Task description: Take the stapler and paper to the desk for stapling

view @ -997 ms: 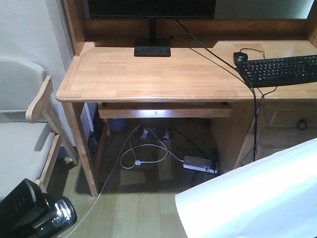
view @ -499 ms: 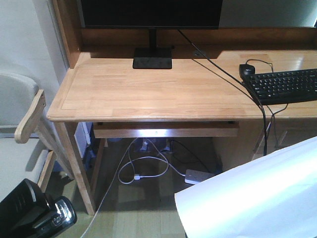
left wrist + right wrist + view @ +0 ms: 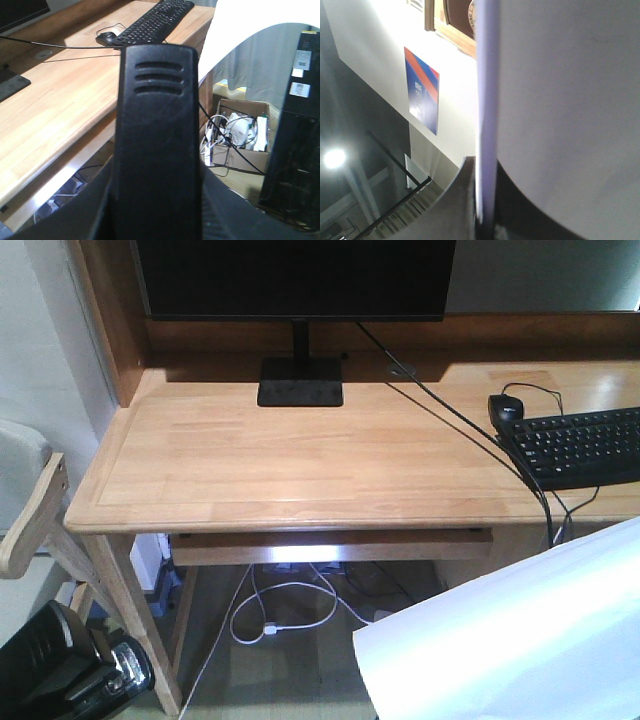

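**Mia:** What does the left gripper point(image 3: 155, 212) have?

**Ben:** It is closed on the black stapler point(image 3: 156, 140). The stapler sticks out right in front of it and fills the middle of the wrist view. I can only see dark bits of the gripper low down on each side.

**Mia:** Is the stapler on the tabletop point(image 3: 300, 460)?

**Ben:** No. It is up in the air, in the gripper. The wooden tabletop is ahead of that gripper and off to its right. They do not touch.

**Mia:** And the right gripper point(image 3: 485, 212)?

**Ben:** It is pinched tight on the edge of the white paper point(image 3: 560, 100). The sheet goes up from the gripper like a thin wall.

**Mia:** Where is the paper from the left gripper?

**Ben:** Far off to its right. It is big and white, and it bends a little. It is in the air too, not on the tabletop.

**Mia:** What is on the tabletop?

**Ben:** A black keyboard point(image 3: 585, 445) and a black mouse point(image 3: 505, 407) just beside it, far ahead of the left gripper. A dark monitor point(image 3: 290, 275) stands at the back.
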Controlling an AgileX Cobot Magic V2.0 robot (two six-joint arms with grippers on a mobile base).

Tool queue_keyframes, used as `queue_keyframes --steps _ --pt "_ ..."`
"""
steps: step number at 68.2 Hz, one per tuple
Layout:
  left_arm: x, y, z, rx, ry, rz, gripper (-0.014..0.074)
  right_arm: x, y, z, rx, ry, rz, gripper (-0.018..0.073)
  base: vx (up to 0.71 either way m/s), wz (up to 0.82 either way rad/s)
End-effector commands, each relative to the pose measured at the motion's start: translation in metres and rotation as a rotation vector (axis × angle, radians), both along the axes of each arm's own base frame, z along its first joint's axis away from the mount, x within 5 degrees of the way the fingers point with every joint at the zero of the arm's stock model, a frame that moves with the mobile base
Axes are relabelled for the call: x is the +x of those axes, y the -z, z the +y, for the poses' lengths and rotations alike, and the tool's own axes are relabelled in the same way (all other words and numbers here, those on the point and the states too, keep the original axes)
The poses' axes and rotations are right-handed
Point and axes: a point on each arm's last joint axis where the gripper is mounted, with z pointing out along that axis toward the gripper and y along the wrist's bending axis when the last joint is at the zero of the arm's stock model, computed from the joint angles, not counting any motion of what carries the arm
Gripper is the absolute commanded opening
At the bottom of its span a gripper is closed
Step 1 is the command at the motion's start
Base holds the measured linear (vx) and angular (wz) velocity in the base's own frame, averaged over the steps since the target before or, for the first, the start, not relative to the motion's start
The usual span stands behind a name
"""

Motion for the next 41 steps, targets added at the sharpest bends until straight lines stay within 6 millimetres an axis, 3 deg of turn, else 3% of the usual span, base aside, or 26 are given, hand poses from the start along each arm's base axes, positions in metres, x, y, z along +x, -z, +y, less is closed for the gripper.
queue_keyframes --steps 1,41 --pt "0.0025 -0.0162 -0.0003 -0.099 -0.035 -0.045 -0.0006 -0.002 -0.0021 0.0004 0.011 -0.012 -0.042 -0.0003 0.21 -0.01" --pt "0.0025 -0.0162 -0.0003 -0.099 -0.035 -0.045 -0.0006 -0.002 -0.0021 0.0004 0.011 -0.012 -0.042 -0.0003 0.18 0.02"
